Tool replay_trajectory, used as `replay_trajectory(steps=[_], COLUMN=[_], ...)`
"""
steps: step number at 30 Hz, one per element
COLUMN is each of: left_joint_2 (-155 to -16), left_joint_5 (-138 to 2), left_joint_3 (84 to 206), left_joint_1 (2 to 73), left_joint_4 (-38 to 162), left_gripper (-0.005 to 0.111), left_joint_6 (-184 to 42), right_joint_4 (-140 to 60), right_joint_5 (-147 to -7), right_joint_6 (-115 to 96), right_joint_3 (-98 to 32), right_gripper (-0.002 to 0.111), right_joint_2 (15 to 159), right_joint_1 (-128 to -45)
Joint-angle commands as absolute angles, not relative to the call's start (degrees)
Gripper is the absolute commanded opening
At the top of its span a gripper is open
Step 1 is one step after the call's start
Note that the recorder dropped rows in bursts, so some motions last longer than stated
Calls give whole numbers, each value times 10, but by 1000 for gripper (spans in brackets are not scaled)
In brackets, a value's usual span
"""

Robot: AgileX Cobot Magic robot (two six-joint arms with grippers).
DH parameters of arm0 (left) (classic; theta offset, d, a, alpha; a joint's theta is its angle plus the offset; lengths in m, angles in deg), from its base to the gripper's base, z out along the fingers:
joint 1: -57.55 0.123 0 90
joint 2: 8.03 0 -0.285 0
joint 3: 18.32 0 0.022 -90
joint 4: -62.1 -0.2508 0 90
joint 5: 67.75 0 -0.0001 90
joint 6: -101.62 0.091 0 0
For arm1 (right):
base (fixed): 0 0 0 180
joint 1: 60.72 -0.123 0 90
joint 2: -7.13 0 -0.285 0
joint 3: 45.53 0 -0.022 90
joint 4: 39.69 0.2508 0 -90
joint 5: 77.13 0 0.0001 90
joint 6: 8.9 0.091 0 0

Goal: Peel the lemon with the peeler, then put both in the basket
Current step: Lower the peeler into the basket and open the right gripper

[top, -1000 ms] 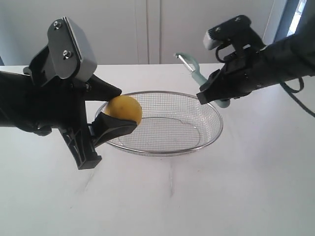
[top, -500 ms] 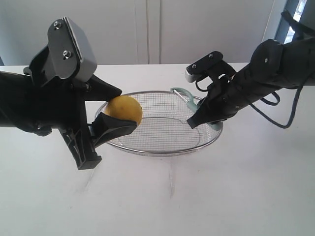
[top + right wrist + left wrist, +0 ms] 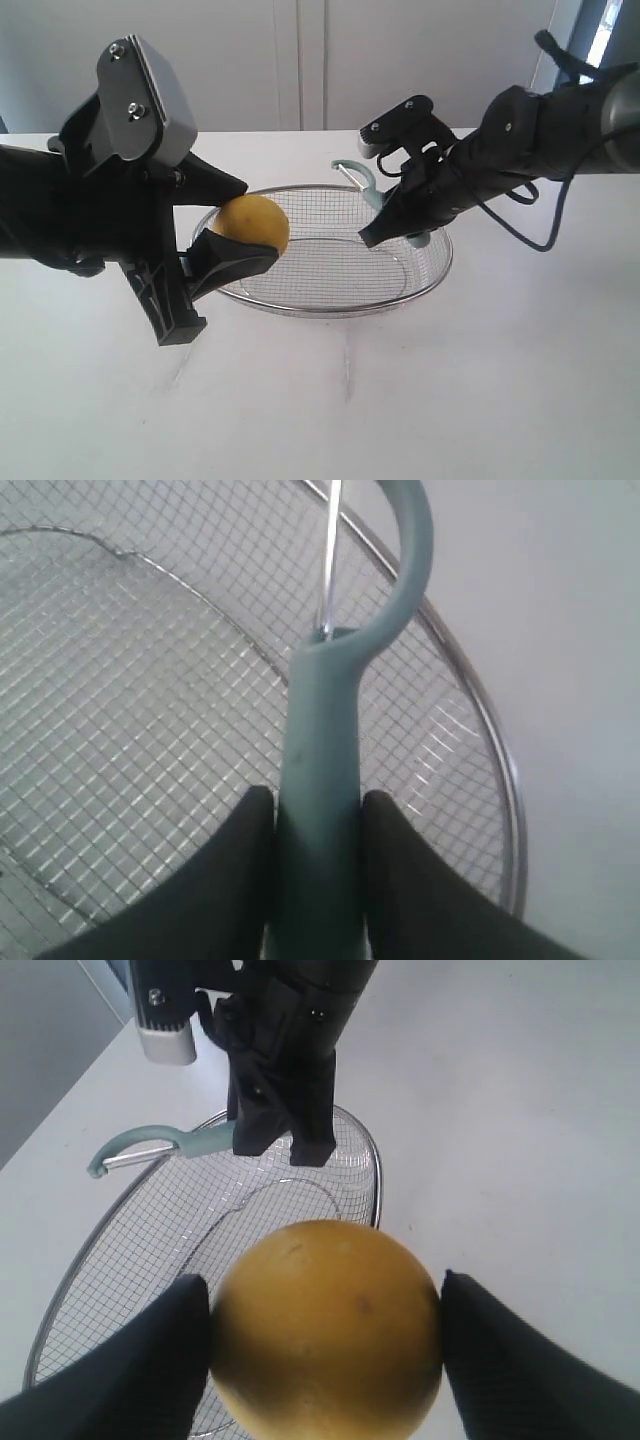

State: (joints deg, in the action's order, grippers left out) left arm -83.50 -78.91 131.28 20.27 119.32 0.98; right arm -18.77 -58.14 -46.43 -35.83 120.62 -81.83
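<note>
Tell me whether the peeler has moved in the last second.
Yes. Held in the right gripper, the peeler has swung left and down, from above the right rim of the basket to over its mesh.

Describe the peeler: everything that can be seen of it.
The peeler is slim and pale teal-green, plastic by its look, with a rounded handle, a curved hook-like head and a thin metal blade across the hook. The right gripper is shut on the handle, one finger on each side, and the head points away from it. The peeler is held in the air over the wire basket and appears to touch only the gripper.
</note>
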Motion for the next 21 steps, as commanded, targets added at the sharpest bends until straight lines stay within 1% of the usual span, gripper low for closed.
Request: replay_trajectory(steps=[1,7,21], left_joint_2=[-831,-831,-831], left_joint_5=[-796,-796,-798], left_joint_3=[1312,1312,1312], left_joint_1=[203,203,203], left_joint_4=[1208,1208,1208], left_gripper=[0,0,0], left_joint_6=[9,9,9], right_joint_4=[-188,-188,-188], right_joint_5=[-581,-582,-589], right_joint_6=[-463,-476,-476], right_joint_3=[-377,-377,-377], right_gripper=[0,0,0], right_joint_2=[1229,1253,1259], right_joint_1=[-835,-836,-836])
